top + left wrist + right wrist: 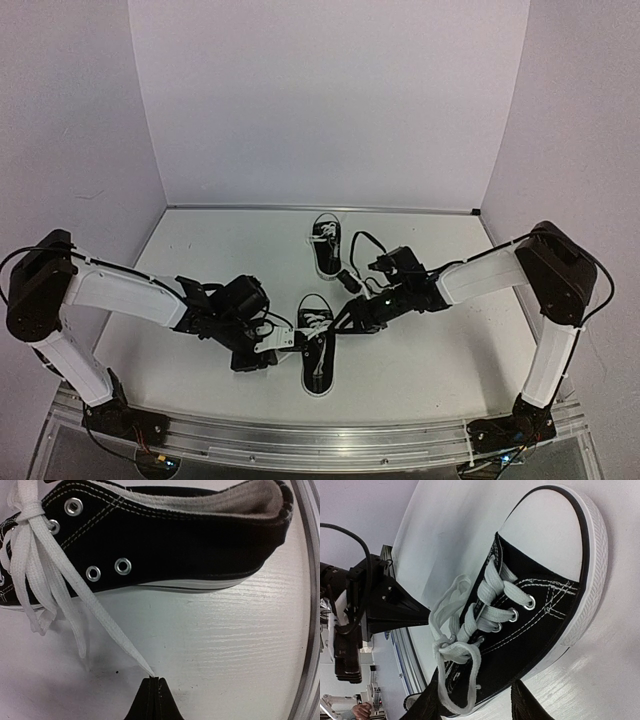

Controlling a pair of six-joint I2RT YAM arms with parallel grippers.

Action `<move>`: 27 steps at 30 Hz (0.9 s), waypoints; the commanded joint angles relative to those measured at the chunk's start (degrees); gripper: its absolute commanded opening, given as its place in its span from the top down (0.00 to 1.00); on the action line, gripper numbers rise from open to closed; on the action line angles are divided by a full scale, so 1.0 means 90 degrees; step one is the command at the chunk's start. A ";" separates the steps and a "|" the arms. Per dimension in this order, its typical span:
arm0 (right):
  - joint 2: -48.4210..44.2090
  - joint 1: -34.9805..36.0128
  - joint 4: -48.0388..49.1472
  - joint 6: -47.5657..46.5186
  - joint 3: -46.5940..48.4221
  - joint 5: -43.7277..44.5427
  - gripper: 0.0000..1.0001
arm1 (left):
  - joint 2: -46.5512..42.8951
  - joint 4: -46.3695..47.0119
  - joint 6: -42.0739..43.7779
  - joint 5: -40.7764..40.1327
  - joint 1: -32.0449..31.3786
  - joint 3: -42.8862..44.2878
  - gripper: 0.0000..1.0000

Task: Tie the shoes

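From where I stand, the shoe being worked on, the near shoe (318,360), sits on the table (420,370) between the two arms. Its long axis runs from 12 to 6 o'clock, and I think the toe points to 12, though the overhead view is too small to be sure. The far shoe (326,245) lies well apart at 12 o'clock from it, and neither arm is touching it. The left gripper (155,681) sits at 9 o'clock of the near shoe with its fingers pressed fully together on the tip of one white lace end (107,625). That strand runs taut and straight from the top eyelets out to the fingertips, slanting across the shoe's side toward the heel. The right gripper (475,700) comes in from 3 o'clock, low over the laced throat, with its fingers about half apart and clamping nothing that I can see. A slack lace loop (475,680) hangs down off the crossing of the laces, right into the gap between those fingers. That is the relation the next move turns on: the loop is already inside the right jaws and far from the left hand, so by my reckoning the right arm should pinch it. The pull would then go out toward 3 o'clock, against the left's hold at 9.
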 commanded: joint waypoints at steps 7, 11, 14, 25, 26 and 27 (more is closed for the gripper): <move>0.0180 0.0033 0.0284 0.0188 0.0451 -0.0263 0.52 | 0.0191 -0.0300 0.0294 -0.0333 -0.0105 0.0385 0.98; 0.0152 0.0025 0.0300 0.0295 0.0566 -0.0361 0.51 | 0.0241 -0.0397 0.0333 -0.0466 -0.0111 0.0410 0.98; 0.0210 0.0023 0.0283 0.0372 0.0610 -0.0373 0.54 | 0.0282 -0.0377 0.0338 -0.0530 -0.0121 0.0431 0.98; 0.0209 0.0023 0.0057 0.0256 0.0439 -0.0227 0.80 | 0.0172 -0.0171 0.0345 -0.0773 -0.0132 0.0355 0.96; 0.0191 0.0023 0.0016 0.0219 0.0431 -0.0215 0.86 | 0.0160 -0.0149 0.0345 -0.0774 -0.0126 0.0356 0.95; 0.0180 0.0023 -0.0020 0.0193 0.0430 -0.0209 0.93 | 0.0154 -0.0130 0.0345 -0.0779 -0.0123 0.0357 0.95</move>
